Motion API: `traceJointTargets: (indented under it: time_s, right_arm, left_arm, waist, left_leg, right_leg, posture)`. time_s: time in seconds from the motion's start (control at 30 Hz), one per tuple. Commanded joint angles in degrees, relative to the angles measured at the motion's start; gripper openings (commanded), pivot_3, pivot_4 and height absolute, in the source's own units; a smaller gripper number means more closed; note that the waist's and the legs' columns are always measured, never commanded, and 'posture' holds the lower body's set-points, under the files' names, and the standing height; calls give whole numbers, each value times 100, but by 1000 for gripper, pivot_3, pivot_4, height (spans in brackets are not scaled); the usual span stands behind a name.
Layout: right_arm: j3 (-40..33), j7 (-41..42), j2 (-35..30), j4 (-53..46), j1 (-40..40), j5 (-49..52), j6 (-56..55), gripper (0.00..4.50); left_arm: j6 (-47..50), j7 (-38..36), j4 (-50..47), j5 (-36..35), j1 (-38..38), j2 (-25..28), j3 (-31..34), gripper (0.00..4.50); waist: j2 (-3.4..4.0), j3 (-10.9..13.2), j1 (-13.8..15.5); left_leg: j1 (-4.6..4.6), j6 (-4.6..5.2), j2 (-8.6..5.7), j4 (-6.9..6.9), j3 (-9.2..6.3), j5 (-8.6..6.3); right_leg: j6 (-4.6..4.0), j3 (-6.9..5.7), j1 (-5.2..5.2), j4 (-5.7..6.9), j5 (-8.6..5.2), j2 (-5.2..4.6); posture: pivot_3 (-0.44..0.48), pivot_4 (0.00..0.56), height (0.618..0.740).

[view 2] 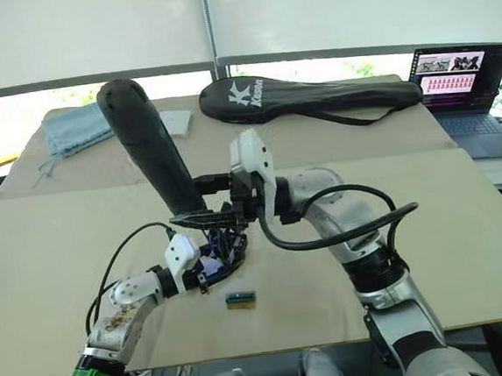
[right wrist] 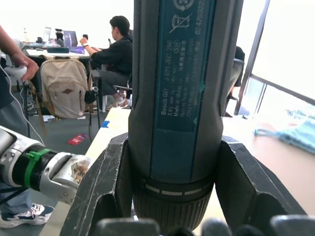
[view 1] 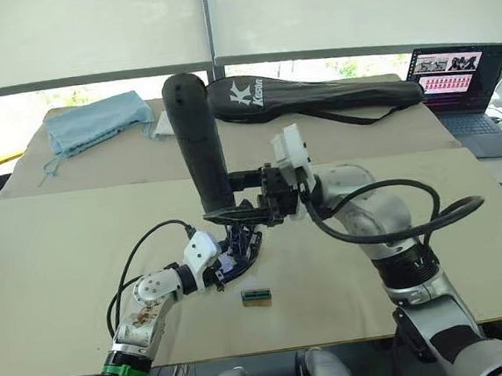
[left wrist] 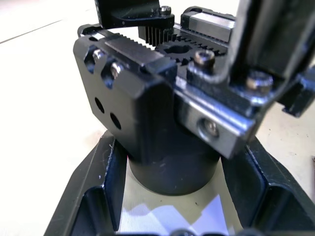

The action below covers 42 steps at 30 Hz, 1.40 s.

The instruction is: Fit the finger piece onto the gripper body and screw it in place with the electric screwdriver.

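Observation:
The electric screwdriver [view 1: 198,140] is a thick black cylinder standing nearly upright, rounded end up and leaning slightly left. My right gripper [view 1: 222,212] is shut on its lower part, with a finger [right wrist: 106,187] on each side of the barrel [right wrist: 179,98]. Directly beneath it sits the gripper body [left wrist: 162,123], a chunky black block on a round base, held on the table by my left gripper [view 1: 237,252], which is shut on it. A black part with screw heads [left wrist: 256,54] sits on the body's top; I cannot tell whether it is the finger piece. The screwdriver's bit is hidden.
A small green-and-tan box [view 1: 256,297] lies just in front of the left gripper. At the table's back are a black racket bag [view 1: 313,94], a blue cloth [view 1: 96,121] and a laptop [view 1: 457,82]. A seated person [right wrist: 115,54] shows far behind.

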Motion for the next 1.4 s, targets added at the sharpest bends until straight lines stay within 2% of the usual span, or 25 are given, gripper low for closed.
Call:
traceJointTargets:
  time_s: [0.03,0.27,0.33,0.43,0.6,0.73,0.8,0.9,1.0,1.07,1.13,1.27,1.4]
  right_arm:
    - [-434,43,2,-389,-239,286,-166,1928]
    - [-634,270,-75,-695,-201,703,-2,1928]
    - [-708,323,-132,-857,-201,906,105,1928]
    - [-734,449,-283,-1129,-243,1048,159,1928]
    - [-1097,345,-721,-1533,-430,1623,646,1928]
    - [-1665,295,-1618,-1404,-480,2197,1430,1928]
    - [-1803,420,-2290,-1177,-449,2191,1883,1928]
    - [-1497,401,-3674,-674,-346,1500,2766,1928]
    - [-1043,380,-4448,-106,-341,764,3060,1928]
    - [-358,529,-5075,428,-272,-35,3252,1928]
    - [311,838,-5508,940,-87,-849,2952,1928]
    - [1189,1108,-5332,1847,-300,-1935,2650,1928]
    - [1487,1125,-4775,2853,-668,-2581,2433,1928]
  left_arm:
    - [7,83,348,191,105,-29,-133,2273]
    - [-130,139,525,145,70,-111,-108,2273]
    - [-146,175,560,119,75,-158,-64,3316]
    - [-206,176,573,107,125,-161,-34,4457]
    - [-306,64,397,5,385,44,142,4457]
    - [-493,-243,134,-320,783,458,564,4457]
    - [-652,-518,12,-622,1032,699,861,4457]
    - [-899,-1029,-185,-1268,1324,1042,1493,4457]
    - [-703,-1646,-490,-1813,1573,1463,1826,4457]
    - [-447,-1942,-743,-2154,1743,1801,2105,4457]
    - [-272,-2054,-1000,-2420,1822,1963,2308,4457]
    - [-348,-2090,-1222,-2517,1626,1978,2472,4457]
    - [-292,-2227,-1210,-2391,1509,2087,2362,4457]
  waist:
    - [0,0,17]
    - [0,0,77]
    - [0,0,92]
    - [0,0,93]
    - [0,0,82]
    - [-2,1,20]
    - [-1,2,-11]
    - [0,15,-5]
    - [-2,25,28]
    - [-1,33,55]
    - [-1,33,121]
    - [19,44,105]
    - [38,61,-29]
  left_leg:
    - [-1,0,0,0,0,0]
    - [-2,1,0,2,0,0]
    - [-4,1,0,3,0,0]
    - [-4,2,0,4,0,0]
    - [-4,1,2,3,0,0]
    - [-7,6,6,1,0,-4]
    - [-13,7,9,0,1,-4]
    - [-20,8,13,-3,1,-6]
    - [-31,8,19,0,3,-11]
    - [-36,6,19,0,4,-15]
    - [-54,11,19,0,4,-14]
    - [-123,19,11,33,6,-10]
    - [-130,9,10,50,12,-2]
  right_leg:
    - [0,0,0,0,0,0]
    - [0,0,1,-1,0,-1]
    - [0,0,1,-1,0,-2]
    - [1,0,1,-1,0,-3]
    - [0,2,-2,0,0,-2]
    - [-1,3,-5,-4,0,-1]
    - [-2,4,-11,-6,0,-1]
    - [-10,3,-18,-7,-5,-2]
    - [-15,2,-26,-9,-9,-4]
    - [-15,2,-28,-11,-9,-7]
    - [-15,-3,-44,-14,-10,-7]
    - [-3,-5,-95,-13,-4,-9]
    - [-3,-13,-98,-6,-3,-2]
  posture:
    - [0,150,740]
    - [0,150,740]
    - [0,150,740]
    - [0,150,740]
    - [0,150,740]
    - [0,150,740]
    - [0,150,740]
    - [0,150,740]
    - [0,150,740]
    - [0,150,740]
    - [0,150,740]
    - [0,150,740]
    - [0,150,740]
